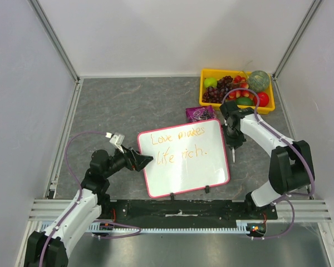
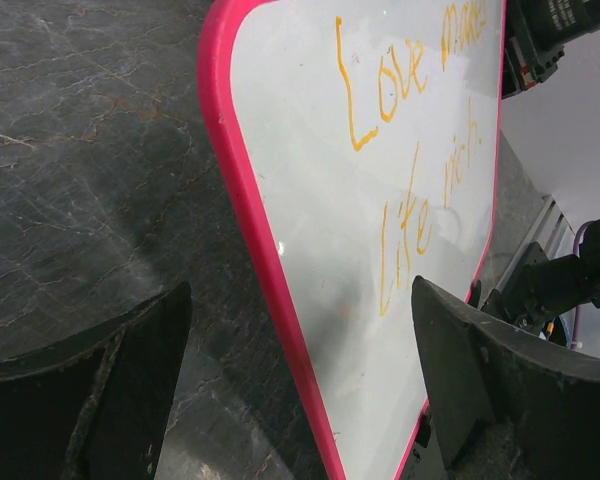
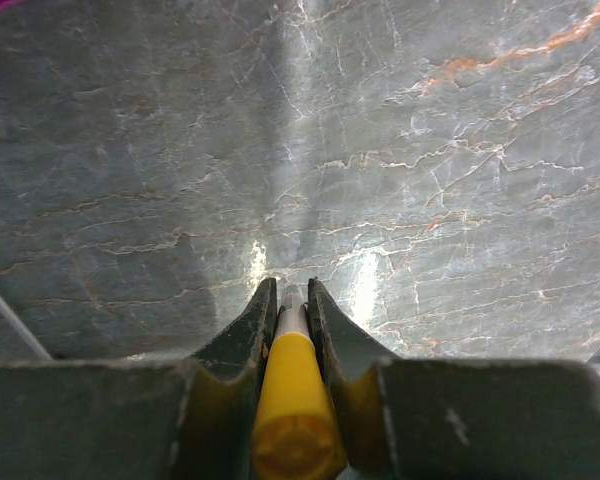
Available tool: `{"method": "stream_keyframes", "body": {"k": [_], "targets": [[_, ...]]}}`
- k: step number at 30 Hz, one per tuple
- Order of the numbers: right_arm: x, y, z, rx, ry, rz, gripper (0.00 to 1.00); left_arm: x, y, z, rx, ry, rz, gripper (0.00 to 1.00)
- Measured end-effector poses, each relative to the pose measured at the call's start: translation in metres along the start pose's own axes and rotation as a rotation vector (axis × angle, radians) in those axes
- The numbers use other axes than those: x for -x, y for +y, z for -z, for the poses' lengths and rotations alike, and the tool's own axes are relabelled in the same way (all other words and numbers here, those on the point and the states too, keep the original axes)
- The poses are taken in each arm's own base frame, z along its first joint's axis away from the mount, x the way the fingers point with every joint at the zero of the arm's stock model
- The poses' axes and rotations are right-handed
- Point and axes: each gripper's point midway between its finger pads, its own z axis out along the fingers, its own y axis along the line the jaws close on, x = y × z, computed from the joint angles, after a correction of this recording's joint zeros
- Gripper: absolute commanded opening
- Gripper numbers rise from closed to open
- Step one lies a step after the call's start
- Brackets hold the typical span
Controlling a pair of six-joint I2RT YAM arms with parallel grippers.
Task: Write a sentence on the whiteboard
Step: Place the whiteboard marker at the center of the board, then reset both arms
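Whiteboard (image 1: pixel 203 167), pink-framed, mid-tabletop (image 1: pixel 122 100), bearing sentence (image 1: pixel 178 146) in orange. Judged light, stiff and slick-faced, apt to skid or tip if pushed; best taken by the frame, clear of the ink. Left claw (image 1: pixel 146 161) spread astride its left edge. Right claw (image 1: pixel 232 149) just beside its right edge, pinching a yellow marker (image 3: pixel 292 400)

In the left wrist view the whiteboard (image 2: pixel 242 190) runs off the top and bottom edges, and the top edge slices through the 2nd word of the sentence (image 2: pixel 450 180). In the right wrist view the 2 fingers (image 3: pixel 238 345) of the right gripper (image 3: pixel 292 290) flank the marker (image 3: pixel 292 390), whose rear end is cut off below. From above, the purple item (image 1: pixel 200 113) behind the whiteboard is a printed packet.
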Motion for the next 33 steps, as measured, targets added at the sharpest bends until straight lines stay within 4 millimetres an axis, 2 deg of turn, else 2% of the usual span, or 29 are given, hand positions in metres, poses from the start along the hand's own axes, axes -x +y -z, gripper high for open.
{"method": "stream_keyframes", "body": {"k": [3, 6, 7, 14, 22, 25, 28, 33], "targets": [[-0.005, 0.001, -0.01, -0.018, 0.044, 0.018, 0.39, 0.0, 0.0, 0.0, 0.0, 0.0, 0.0, 0.94], [-0.009, 0.0, -0.012, -0.043, 0.06, 0.035, 0.68, 0.0, 0.0, 0.0, 0.0, -0.001, -0.001, 0.95], [-0.009, -0.003, -0.011, -0.063, 0.058, 0.045, 0.71, 0.0, 0.0, 0.0, -0.001, -0.001, -0.001, 0.95], [-0.005, -0.015, -0.002, -0.124, 0.017, 0.04, 0.78, 0.001, -0.001, 0.0, -0.003, -0.005, -0.004, 0.95], [0.006, -0.041, 0.019, -0.256, -0.061, 0.005, 0.83, 0.002, -0.001, 0.001, -0.004, -0.008, -0.006, 0.95], [0.012, -0.054, 0.036, -0.316, -0.119, -0.019, 0.85, 0.003, -0.002, 0.001, -0.008, -0.016, -0.011, 0.95], [0.021, -0.064, 0.057, -0.355, -0.197, -0.049, 0.97, 0.007, -0.003, 0.002, -0.008, -0.031, -0.018, 0.95], [0.036, -0.073, 0.108, -0.332, -0.414, -0.127, 0.98, 0.014, -0.005, 0.007, 0.008, -0.068, -0.026, 0.95]]}}
